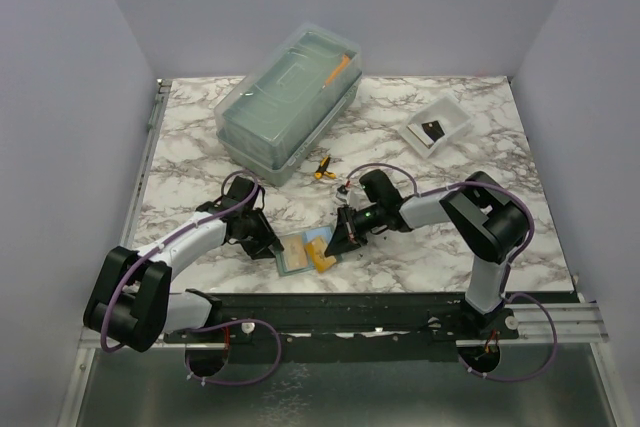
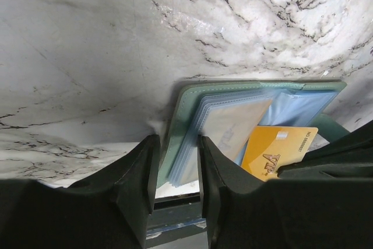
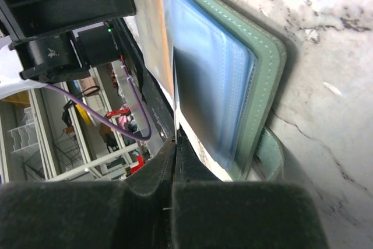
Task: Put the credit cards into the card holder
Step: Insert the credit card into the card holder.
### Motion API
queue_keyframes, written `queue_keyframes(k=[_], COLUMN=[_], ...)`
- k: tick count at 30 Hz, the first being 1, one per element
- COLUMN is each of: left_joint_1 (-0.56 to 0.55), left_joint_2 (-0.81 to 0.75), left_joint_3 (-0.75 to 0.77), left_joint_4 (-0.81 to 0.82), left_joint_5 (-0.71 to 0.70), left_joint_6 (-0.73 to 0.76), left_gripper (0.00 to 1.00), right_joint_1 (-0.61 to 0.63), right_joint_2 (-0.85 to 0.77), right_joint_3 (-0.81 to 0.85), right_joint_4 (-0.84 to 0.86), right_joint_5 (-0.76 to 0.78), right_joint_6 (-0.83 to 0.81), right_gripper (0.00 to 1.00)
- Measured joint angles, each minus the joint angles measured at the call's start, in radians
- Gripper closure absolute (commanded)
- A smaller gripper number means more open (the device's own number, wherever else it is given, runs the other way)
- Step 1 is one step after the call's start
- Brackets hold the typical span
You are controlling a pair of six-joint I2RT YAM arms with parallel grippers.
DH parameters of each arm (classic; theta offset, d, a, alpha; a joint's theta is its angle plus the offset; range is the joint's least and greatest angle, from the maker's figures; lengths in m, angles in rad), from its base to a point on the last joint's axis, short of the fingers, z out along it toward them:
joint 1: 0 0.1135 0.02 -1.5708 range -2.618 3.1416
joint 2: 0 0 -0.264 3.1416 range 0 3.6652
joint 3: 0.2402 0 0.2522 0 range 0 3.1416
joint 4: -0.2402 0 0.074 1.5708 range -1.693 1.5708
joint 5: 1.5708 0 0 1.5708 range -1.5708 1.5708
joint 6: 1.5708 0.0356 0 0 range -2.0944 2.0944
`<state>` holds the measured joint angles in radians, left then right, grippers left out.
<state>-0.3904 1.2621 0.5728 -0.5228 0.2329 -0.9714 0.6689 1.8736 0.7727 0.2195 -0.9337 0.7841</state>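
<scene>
The grey-green card holder (image 1: 293, 250) lies open near the table's front edge, its clear pockets (image 2: 227, 123) facing up. My left gripper (image 1: 270, 247) has its jaws on either side of the holder's left edge (image 2: 176, 144), partly open. My right gripper (image 1: 338, 242) is shut on a gold-yellow credit card (image 2: 280, 147), which rests tilted over the holder's right panel (image 3: 265, 68). In the right wrist view the card shows only as a thin edge rising from the shut fingers (image 3: 176, 144). A black card (image 1: 432, 130) lies in a white tray.
A large translucent lidded box (image 1: 290, 102) stands at the back left. A small yellow-handled tool (image 1: 322, 169) lies in front of it. The white tray (image 1: 447, 115) sits at the back right. The table's front edge (image 1: 400, 292) runs just below the holder.
</scene>
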Motion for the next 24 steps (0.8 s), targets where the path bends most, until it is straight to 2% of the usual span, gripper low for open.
queue_keyframes(k=[16, 24], left_joint_1=[0.0, -0.001], left_joint_2=[0.0, 0.0], left_joint_3=[0.0, 0.0], left_joint_4=[0.0, 0.0], left_joint_5=[-0.002, -0.006], left_joint_6=[0.005, 0.005], left_gripper=[0.57, 0.58], right_joint_1=[0.028, 0.029], right_joint_2=[-0.002, -0.002], right_joint_3=[-0.008, -0.005], right_joint_4=[0.083, -0.023], right_joint_5=[-0.084, -0.013], right_joint_6=[-0.007, -0.045], right_gripper=[1.0, 1.0])
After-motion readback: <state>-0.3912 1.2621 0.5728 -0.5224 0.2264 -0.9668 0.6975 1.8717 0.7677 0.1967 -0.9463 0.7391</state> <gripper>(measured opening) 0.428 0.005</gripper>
